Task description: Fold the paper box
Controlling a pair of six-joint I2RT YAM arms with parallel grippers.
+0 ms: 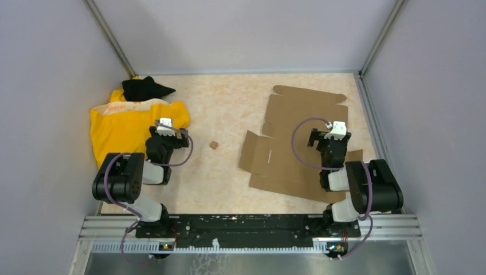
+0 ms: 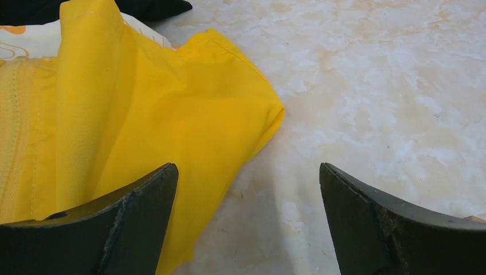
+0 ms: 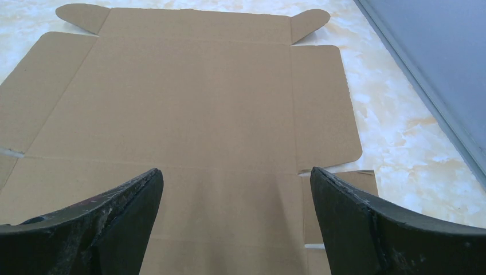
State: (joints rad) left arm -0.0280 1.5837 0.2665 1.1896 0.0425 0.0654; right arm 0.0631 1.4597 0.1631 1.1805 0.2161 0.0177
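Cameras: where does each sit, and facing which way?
Top external: above and behind, looking down at the table; left arm, right arm show.
Left wrist: on its arm, faces the yellow cloth; open left gripper shows.
Right wrist: on its arm, faces the paper box; open right gripper shows.
Top and right wrist share the paper box.

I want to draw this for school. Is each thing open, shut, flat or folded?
Paper box: flat, unfolded.
Left gripper: open, empty.
Right gripper: open, empty.
Yellow cloth: rumpled, lying loose.
Black cloth: bunched up.
Cardboard scrap: lying loose.
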